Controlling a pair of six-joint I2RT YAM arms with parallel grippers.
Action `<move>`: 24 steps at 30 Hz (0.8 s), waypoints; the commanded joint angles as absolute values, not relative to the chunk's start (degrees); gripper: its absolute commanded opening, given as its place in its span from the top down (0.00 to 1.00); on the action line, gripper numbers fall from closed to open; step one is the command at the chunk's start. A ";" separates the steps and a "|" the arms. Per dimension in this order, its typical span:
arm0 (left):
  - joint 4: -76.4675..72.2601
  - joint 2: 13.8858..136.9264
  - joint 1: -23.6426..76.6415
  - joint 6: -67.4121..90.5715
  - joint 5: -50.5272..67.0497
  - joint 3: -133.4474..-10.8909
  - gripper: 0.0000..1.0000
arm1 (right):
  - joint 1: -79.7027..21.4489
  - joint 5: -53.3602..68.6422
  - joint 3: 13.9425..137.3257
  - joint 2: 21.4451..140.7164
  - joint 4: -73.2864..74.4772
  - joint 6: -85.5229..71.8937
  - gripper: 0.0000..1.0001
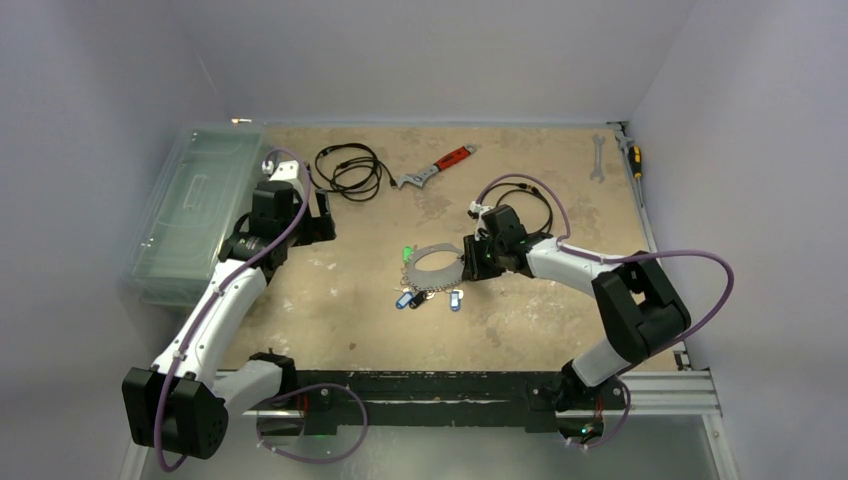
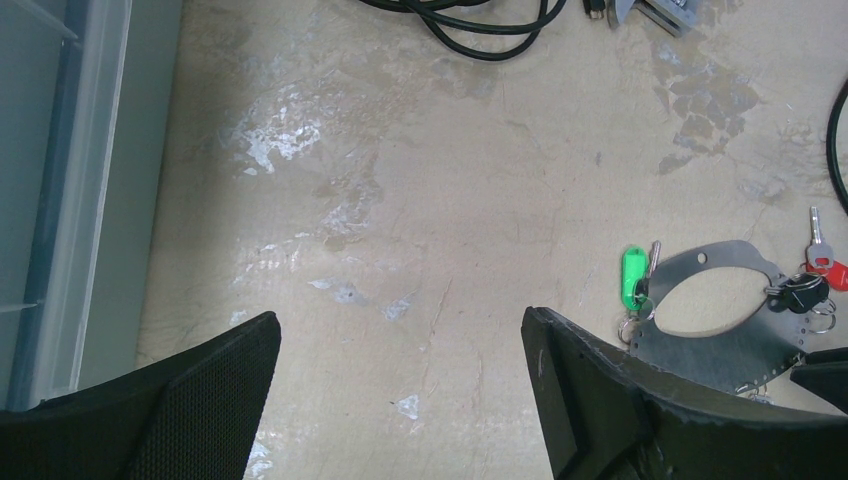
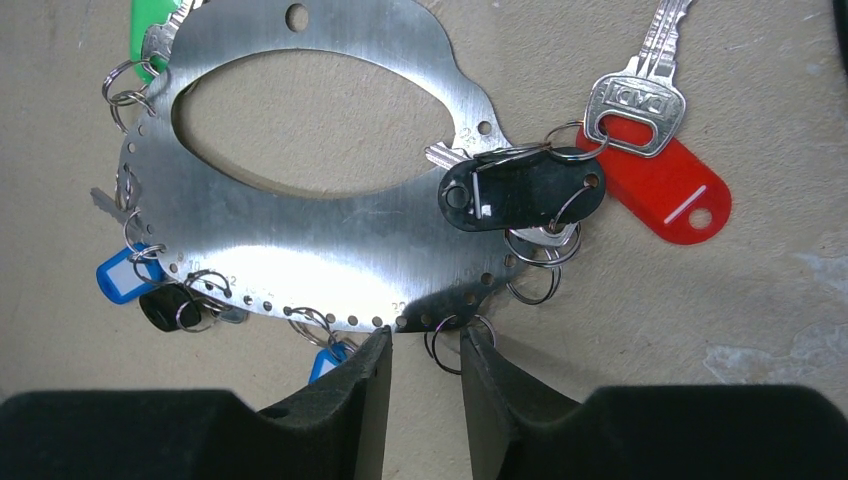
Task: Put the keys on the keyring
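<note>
Mid-table we find the keyring (image 1: 430, 283) lying flat on the worn table (image 1: 330, 320): a thin grey metal plate with an oval opening and a row of small holes along its rim. Several keys (image 1: 406, 300) hang from those holes on small split rings. In the right wrist view we note a green tag (image 3: 150, 25) at the far rim, a blue tag (image 3: 120, 277) at the near rim and a black tag (image 3: 520, 190) lying on the plate; a red-tagged key (image 3: 655, 180) rests just beside the plate. The right gripper (image 3: 425, 340) sits at the plate's near edge, its jaws drawn to a narrow gap around one loose split ring (image 3: 450, 350); we cannot tell whether it is pinched. The left gripper (image 2: 400, 400) hangs wide apart over bare table, well to the side of the plate, holding nothing.
</note>
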State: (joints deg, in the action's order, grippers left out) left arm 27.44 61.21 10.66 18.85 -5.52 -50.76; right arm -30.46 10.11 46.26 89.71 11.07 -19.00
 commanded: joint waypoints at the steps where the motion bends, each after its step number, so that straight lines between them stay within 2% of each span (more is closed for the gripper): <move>1: 25.84 60.47 10.94 18.29 -5.52 -51.40 0.10 | -30.56 11.07 45.93 90.22 8.88 -18.02 0.67; 13: 25.83 60.38 10.90 18.28 -5.54 -51.36 0.10 | -30.57 9.89 45.96 90.68 10.55 -17.33 0.75; 24: 25.84 60.47 10.93 18.28 -5.62 -51.40 0.10 | -30.53 9.52 46.55 91.13 12.81 -17.31 0.89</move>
State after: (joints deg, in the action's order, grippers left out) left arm 27.44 61.21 10.66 18.85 -5.54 -50.76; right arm -30.46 10.00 46.26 90.43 11.53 -18.15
